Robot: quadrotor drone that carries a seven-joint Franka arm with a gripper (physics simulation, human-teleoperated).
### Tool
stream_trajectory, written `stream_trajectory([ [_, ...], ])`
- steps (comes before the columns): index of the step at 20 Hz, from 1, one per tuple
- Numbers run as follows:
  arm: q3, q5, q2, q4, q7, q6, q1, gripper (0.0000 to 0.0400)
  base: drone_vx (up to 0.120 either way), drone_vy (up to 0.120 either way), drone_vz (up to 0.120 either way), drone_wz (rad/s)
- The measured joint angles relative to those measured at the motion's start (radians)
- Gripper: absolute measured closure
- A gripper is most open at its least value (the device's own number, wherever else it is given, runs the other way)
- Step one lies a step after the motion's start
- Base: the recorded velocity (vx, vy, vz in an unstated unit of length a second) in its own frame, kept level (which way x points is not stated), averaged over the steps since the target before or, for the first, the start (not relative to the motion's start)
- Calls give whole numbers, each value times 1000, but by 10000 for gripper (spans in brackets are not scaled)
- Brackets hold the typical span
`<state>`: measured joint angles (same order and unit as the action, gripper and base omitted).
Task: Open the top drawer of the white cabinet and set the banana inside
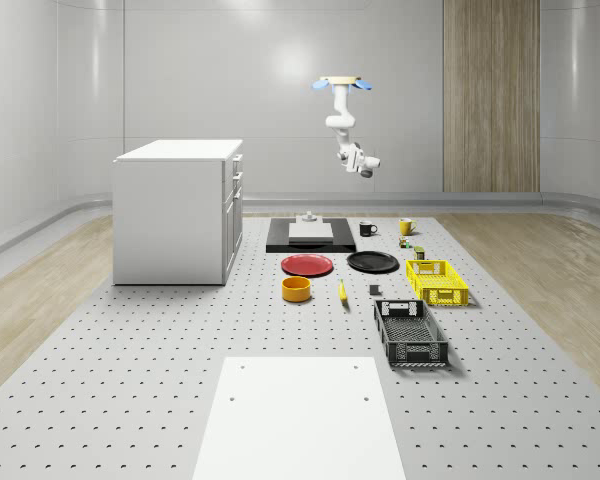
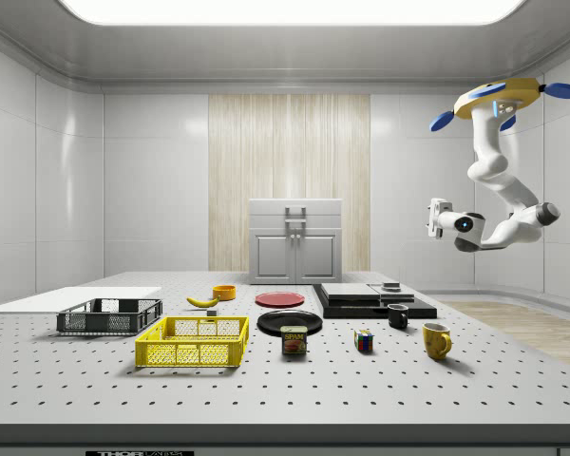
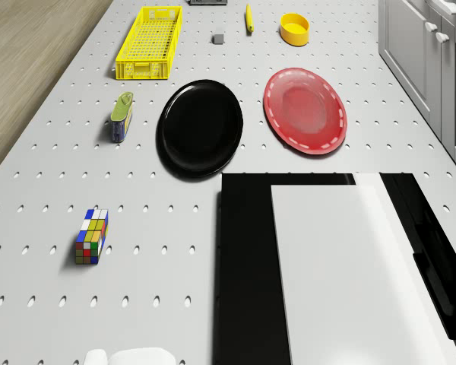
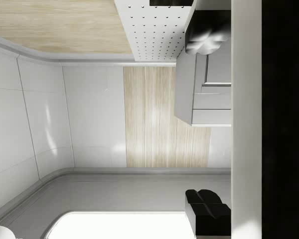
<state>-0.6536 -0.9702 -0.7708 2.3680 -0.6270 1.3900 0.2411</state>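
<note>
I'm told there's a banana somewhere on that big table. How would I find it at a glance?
Start at the white cabinet on the whole-scene view's left. On the table in front of it lies a red plate, with an orange bowl nearer the camera. The banana lies just right of that bowl: the only thin yellow sliver, far smaller than the yellow crate.

Whole-scene and side cameras share the white cabinet point(image 1: 178, 210) (side view faces its front) — drone camera looks down.

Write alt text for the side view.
A drone hovers high at the side view's right, arm bent, claw in the air facing the closed white cabinet. The banana lies on the table beside an orange bowl.
</note>
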Motion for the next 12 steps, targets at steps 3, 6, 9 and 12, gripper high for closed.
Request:
stream_trajectory([
  [3, -31, -28, -16, 21, 2, 14, 31, 0, 120, -120, 120, 0],
  [6, -53, -40, -31, 34, 0, 29, 57, 0, 120, -120, 120, 0],
  [9, -70, -43, -47, 43, -5, 45, 81, 0, 120, -120, 120, 0],
  [12, -85, -40, -62, 49, -10, 60, 103, 0, 120, -120, 120, 0],
])
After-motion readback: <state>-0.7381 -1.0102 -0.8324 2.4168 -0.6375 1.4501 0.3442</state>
